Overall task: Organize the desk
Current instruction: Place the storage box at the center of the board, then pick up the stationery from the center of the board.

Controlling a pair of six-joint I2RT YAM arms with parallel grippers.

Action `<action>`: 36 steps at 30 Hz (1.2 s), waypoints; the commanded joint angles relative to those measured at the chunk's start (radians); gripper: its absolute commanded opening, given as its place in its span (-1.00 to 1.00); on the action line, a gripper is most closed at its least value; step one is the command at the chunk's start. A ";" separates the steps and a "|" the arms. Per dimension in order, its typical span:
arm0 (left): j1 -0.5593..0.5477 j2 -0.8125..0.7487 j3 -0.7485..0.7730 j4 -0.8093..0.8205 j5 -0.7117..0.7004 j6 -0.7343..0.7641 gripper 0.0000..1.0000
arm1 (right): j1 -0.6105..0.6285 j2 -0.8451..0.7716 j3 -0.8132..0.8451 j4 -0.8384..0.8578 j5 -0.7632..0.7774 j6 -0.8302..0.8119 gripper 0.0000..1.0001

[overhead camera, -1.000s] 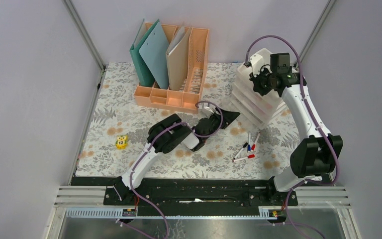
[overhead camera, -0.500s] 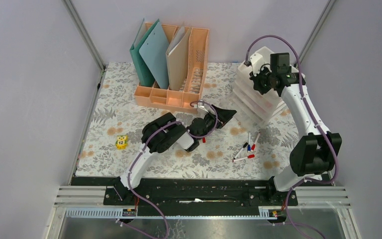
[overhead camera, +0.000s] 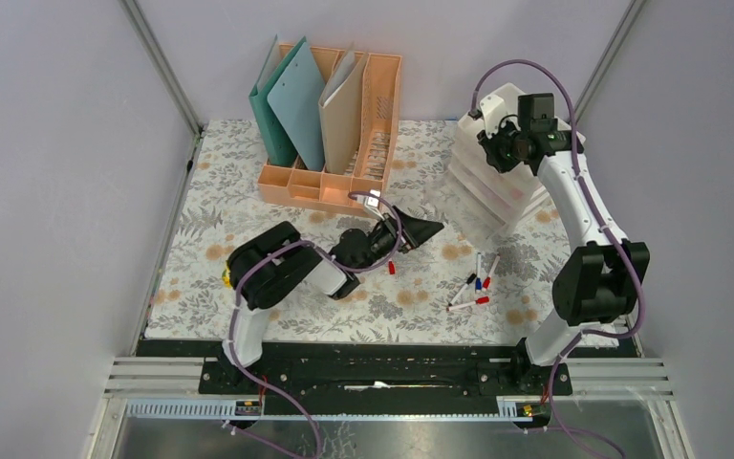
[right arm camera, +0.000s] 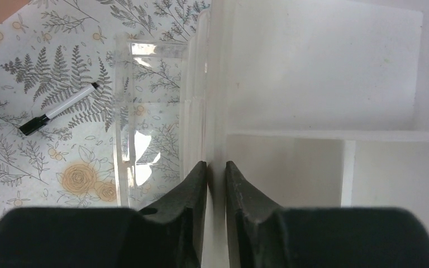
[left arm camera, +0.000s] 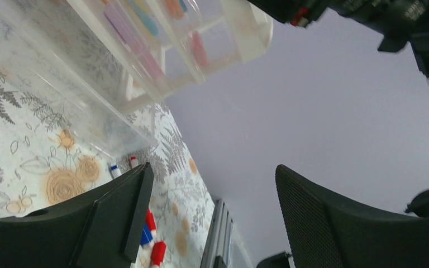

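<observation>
Right pincer (right arm camera: 216,164) loosening on the drawer (right arm camera: 217,111) unit's rim: pull crooked and it jams or tips. Left pincer (left arm camera: 212,170), wide and empty, could scatter the pens (overhead camera: 476,287) across the worktop (overhead camera: 210,210).

The jaws stand almost together, around a thin pale plastic edge of the white drawer unit; the clear drawer (right arm camera: 145,111) juts out just left of them. Right of the jaws is the white drawer unit (right arm camera: 324,67). Well left, a black-capped marker (right arm camera: 61,109) lies on the fern-printed table (right arm camera: 28,167).
</observation>
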 commanded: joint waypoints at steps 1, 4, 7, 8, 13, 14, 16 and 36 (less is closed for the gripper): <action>-0.010 -0.170 -0.092 -0.031 0.066 0.171 0.71 | -0.009 0.010 0.045 0.041 0.016 -0.032 -0.42; -0.031 -0.280 -0.143 -0.175 0.047 0.309 0.72 | -0.009 -0.038 0.042 0.041 0.002 -0.027 -0.12; -0.074 -0.395 -0.178 -0.345 -0.026 0.452 0.78 | -0.009 -0.099 0.037 0.036 -0.017 -0.014 0.15; -0.088 -0.429 -0.182 -0.411 -0.067 0.501 0.80 | -0.009 -0.119 0.035 0.032 -0.023 -0.010 0.23; -0.136 -0.578 -0.229 -0.627 -0.220 0.653 0.89 | -0.009 -0.227 0.013 0.013 -0.071 0.025 0.60; -0.136 -0.607 -0.244 -0.651 -0.245 0.669 0.90 | -0.009 -0.247 0.005 0.010 -0.087 0.032 0.65; -0.136 -0.664 -0.279 -0.692 -0.317 0.695 0.93 | -0.009 -0.284 -0.012 -0.002 -0.130 0.046 0.75; -0.058 -0.938 -0.508 -0.840 -0.392 0.514 0.80 | -0.009 -0.630 -0.609 0.111 -0.631 0.247 0.99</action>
